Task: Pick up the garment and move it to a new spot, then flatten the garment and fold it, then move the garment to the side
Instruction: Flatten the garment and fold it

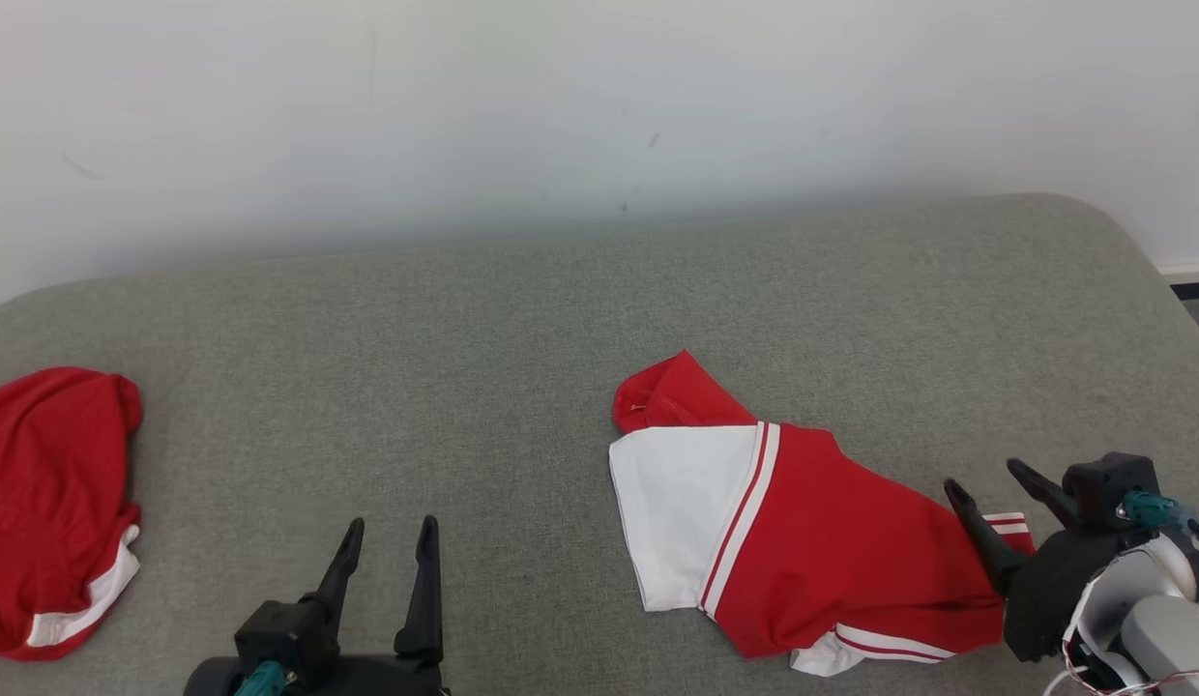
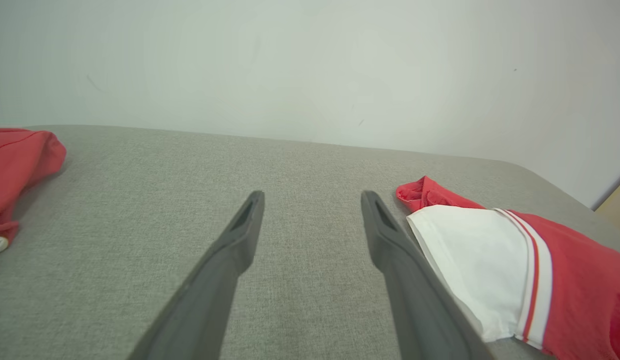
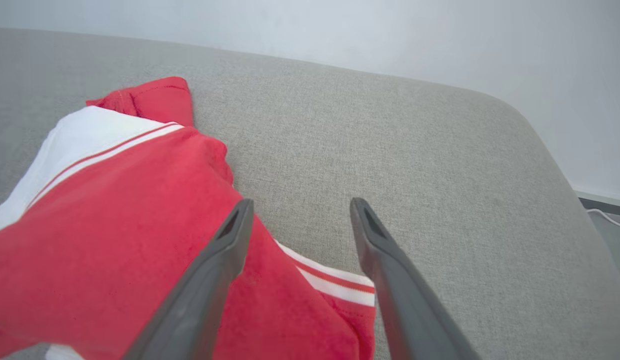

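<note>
So here's where it's at: the crumpled red short-sleeved garment with the white panel and striped trim is lying on the grey woven padded surface, bunched up, with one red bit poking out on its far side.

The right gripper sits right at the garment's right end, fingers spread wide, nothing in them. In the right wrist view one finger is over red cloth and the other over bare grey next to the striped hem. The left gripper is well off to the garment's left, also wide open and empty.

What I'd worry about:
- The cloth looks doubled over at that right end, so a pinch there could catch two layers or just the hem, and then it won't spread flat.
- A grab with one finger off the fabric may scrape the padding and slip.
- Pulling further right of the garment is risky. The surface rounds off into a corner not far that way, with floor beyond.

Room-wise, there's loads of bare grey to the garment's left and beyond it toward the pale wall. The other red bundle with white trim is far left of the garment, well apart.
</note>
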You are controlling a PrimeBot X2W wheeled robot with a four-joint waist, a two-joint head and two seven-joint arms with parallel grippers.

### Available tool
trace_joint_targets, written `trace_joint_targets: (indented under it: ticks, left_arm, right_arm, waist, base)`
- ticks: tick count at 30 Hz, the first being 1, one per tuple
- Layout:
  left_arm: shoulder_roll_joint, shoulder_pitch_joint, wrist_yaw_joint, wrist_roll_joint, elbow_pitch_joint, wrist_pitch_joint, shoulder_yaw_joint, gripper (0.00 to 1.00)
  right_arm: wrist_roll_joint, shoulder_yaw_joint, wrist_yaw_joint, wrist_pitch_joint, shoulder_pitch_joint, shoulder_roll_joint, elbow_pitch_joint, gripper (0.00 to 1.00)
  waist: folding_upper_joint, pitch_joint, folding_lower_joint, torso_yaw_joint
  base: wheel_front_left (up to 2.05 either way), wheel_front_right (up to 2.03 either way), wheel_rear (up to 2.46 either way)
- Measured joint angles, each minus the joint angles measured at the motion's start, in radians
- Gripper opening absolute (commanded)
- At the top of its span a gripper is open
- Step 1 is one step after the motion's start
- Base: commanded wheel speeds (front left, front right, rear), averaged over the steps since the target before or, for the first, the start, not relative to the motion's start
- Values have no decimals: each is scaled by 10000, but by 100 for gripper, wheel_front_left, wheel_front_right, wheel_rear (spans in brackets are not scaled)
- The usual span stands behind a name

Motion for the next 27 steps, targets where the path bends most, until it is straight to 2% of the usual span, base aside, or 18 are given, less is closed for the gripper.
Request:
trace_joint_targets:
  ticks: [4,8,18,23,27]
  left_arm:
    - [-12,-174,-105,0,98,0,-171,100]
    - [-12,-441,-278,2,221,38,-307,100]
    - [-35,-1283,-959,59,731,385,-777,100]
    - [-134,-1569,-1022,59,884,401,-865,100]
    - [-201,-1680,-798,245,932,399,-918,100]
  right_arm:
    - [-176,29,-81,-441,-6,109,-704,100]
    - [-167,81,-169,-673,0,545,-1204,100]
    - [-171,270,-454,-713,50,1166,-1388,100]
    - [-249,349,-614,-420,14,1335,-1001,100]
    - [-136,418,-690,-79,-63,1616,-665,100]
  waist:
    - [0,32,0,-73]
    - [0,63,0,-95]
    - [0,236,0,-245]
    - [0,367,0,-363]
    - [0,433,0,-363]
  base:
    - [0,0,0]
    - [0,0,0]
    - [0,0,0]
    - [0,0,0]
    - [0,0,0]
